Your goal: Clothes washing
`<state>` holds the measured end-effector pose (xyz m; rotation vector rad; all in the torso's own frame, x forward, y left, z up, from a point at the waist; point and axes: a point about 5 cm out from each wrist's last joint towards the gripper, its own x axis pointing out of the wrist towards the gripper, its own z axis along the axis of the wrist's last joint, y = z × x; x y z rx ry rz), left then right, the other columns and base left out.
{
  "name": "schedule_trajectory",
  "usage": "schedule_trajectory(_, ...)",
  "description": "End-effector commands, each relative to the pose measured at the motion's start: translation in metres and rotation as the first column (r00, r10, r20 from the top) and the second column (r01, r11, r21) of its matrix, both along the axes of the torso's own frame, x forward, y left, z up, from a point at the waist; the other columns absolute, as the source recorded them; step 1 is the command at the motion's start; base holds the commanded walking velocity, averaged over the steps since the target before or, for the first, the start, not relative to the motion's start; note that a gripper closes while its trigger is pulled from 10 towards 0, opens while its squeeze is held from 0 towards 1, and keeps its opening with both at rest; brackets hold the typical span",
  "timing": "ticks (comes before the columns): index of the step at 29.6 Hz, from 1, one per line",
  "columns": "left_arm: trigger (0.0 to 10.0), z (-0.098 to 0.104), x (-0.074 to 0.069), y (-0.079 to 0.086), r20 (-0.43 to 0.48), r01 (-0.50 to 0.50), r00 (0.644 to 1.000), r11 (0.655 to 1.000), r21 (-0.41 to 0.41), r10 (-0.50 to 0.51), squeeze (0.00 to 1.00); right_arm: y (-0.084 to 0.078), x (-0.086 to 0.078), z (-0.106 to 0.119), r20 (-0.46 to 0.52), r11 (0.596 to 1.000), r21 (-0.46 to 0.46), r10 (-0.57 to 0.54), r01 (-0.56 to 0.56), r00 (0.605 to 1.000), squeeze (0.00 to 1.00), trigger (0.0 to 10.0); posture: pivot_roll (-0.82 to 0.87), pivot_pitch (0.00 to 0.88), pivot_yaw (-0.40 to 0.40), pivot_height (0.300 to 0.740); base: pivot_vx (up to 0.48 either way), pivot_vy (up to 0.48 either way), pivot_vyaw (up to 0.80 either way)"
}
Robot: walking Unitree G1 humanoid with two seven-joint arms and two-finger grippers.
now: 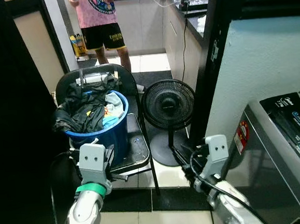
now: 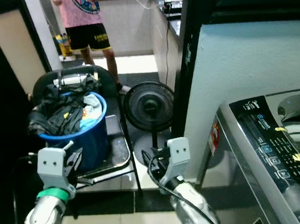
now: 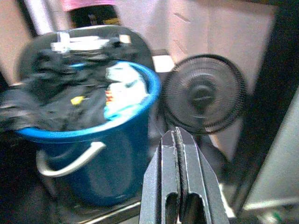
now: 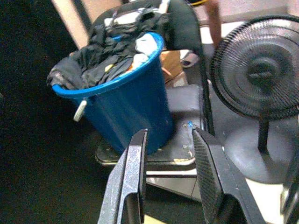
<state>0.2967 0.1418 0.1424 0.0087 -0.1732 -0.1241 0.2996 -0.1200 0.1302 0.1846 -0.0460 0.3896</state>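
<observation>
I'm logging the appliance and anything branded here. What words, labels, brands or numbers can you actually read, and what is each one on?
Washing machine control panel: white logo and button labels, too small to read.
Round red sticker on the washing machine's front corner: print too small to read.
Person's black shorts: yellow print, blurred, unreadable.
Person's pink shirt: round dark graphic, no legible words.
Blue bucket, fan: no text visible.

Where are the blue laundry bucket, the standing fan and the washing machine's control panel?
blue laundry bucket [image 1: 118,132], left eye view, on its front wall below the rim.
standing fan [image 1: 168,104], left eye view, on the grille's hub.
washing machine's control panel [image 2: 272,144], right eye view, on the dark button strip.
</observation>
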Motion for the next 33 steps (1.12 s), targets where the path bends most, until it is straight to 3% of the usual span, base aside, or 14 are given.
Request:
schedule_trajectory(1,10.0,-0.0028,-0.0008,0.0079,-0.015,-0.029,0.999,1.000,-0.009,0.029,0.00,0.0114,0.0005,0.0051,0.021,0.999,0.002,0.034,-0.034,0.999,0.00,10.0,-0.01,0.014,0.081,0.740,0.394,0.000,0.80)
schedule_trajectory(27,10.0,0.0005,0.0032,0.0105,-0.017,-0.003,1.000,1.000,-0.012,0.003,0.00,0.0091,0.0012,0.0120,0.047,1.000,0.009,-0.002,0.001,0.999,0.00,10.0,-0.01,0.018,0.096,0.740,0.466,0.000,0.00)
schedule_trajectory(33,10.0,0.0002,0.0031,0.0102,-0.018,0.000,1.000,1.000,-0.010,0.000,0.00,0.0109,0.0017,0.0122,0.045,1.000,-0.001,0.004,-0.004,0.999,0.00,10.0,-0.01,0.012,0.094,0.740,0.480,0.000,0.74)
